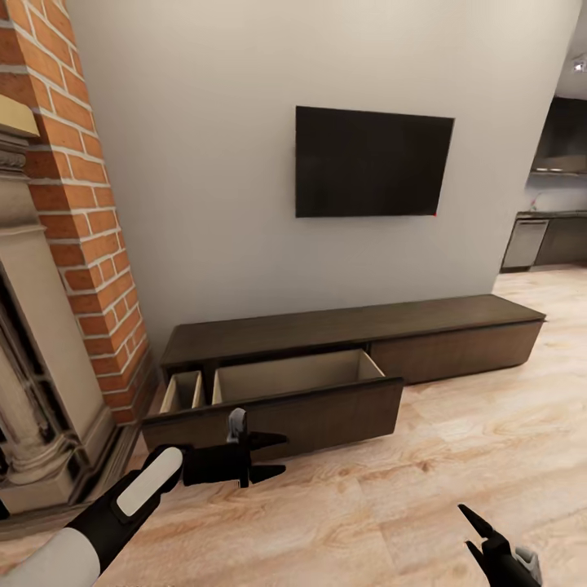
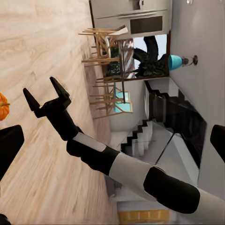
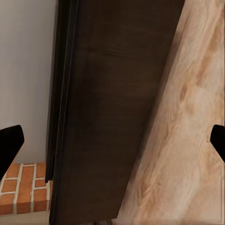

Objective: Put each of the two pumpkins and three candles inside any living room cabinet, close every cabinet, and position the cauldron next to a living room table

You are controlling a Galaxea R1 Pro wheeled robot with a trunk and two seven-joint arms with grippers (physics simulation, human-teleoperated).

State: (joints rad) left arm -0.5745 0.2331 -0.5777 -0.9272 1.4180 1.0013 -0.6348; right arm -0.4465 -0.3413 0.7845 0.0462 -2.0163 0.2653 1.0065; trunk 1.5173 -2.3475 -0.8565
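One drawer of the cabinet [image 1: 269, 408] stands open and empty, just beyond the left gripper [image 1: 277, 456]; fingers spread, holding nothing. Right gripper [image 1: 477, 530] likewise released. A pumpkin [image 2: 3, 106] lies on the floor beside the right gripper.

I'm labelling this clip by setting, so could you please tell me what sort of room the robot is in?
Most likely a living room: a flat television hangs on the wall above a long, low cabinet with one drawer pulled open, and a brick fireplace surround stands beside it. A kitchen opens beyond.
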